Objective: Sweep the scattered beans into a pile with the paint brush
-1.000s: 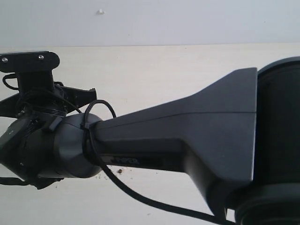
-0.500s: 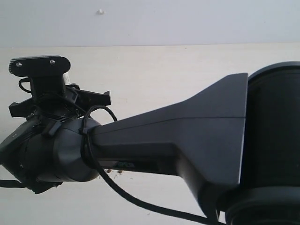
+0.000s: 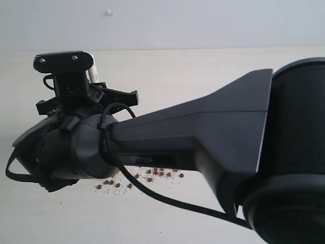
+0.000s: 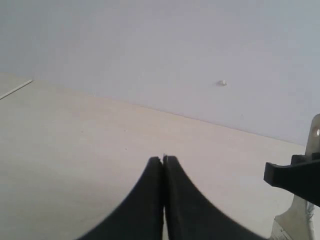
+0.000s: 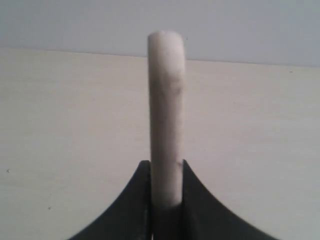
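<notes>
pale-handled flat paint brush (image 5: 166, 115) clenched edge-on in the right claw (image 5: 166, 170)
tiny round reddish-brown beans (image 3: 152, 174) are scattered on the pale tabletop (image 3: 203, 76), partly hidden beneath the bulky black arm (image 3: 203, 137). the brush's bristles cannot be made out, and its lower part is cut off at the frame edge in the left wrist view. the left claw (image 4: 163, 160) is pressed together, empty.
</notes>
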`<state>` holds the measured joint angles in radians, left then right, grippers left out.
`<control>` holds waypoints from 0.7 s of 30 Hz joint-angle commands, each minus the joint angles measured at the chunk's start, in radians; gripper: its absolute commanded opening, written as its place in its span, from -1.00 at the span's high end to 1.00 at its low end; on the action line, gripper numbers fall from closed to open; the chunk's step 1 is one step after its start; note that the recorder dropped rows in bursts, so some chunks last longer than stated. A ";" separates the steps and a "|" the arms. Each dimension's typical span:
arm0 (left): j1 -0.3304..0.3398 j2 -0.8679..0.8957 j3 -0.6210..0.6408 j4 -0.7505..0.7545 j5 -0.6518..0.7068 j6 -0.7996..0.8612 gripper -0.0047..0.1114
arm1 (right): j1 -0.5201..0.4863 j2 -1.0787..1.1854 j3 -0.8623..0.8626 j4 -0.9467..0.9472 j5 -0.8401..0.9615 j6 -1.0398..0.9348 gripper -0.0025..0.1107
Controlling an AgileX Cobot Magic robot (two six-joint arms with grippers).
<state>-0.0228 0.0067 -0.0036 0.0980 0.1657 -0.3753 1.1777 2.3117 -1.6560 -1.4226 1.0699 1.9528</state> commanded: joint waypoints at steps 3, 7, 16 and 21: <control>-0.006 -0.007 0.004 -0.004 -0.003 0.002 0.92 | 0.003 -0.040 0.004 -0.009 -0.017 -0.014 0.96; -0.006 -0.007 0.004 -0.004 -0.003 0.002 0.92 | 0.014 -0.098 0.040 -0.038 -0.125 -0.067 0.96; -0.006 -0.007 0.004 -0.004 -0.003 0.002 0.92 | -0.002 -0.313 0.403 -0.322 -0.418 0.176 0.96; -0.006 -0.007 0.004 -0.004 -0.003 0.002 0.92 | -0.005 -0.357 0.485 -0.322 -0.478 0.176 0.96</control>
<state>-0.0228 0.0067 -0.0036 0.0980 0.1657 -0.3753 1.1775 1.9777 -1.1910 -1.7186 0.6404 2.1202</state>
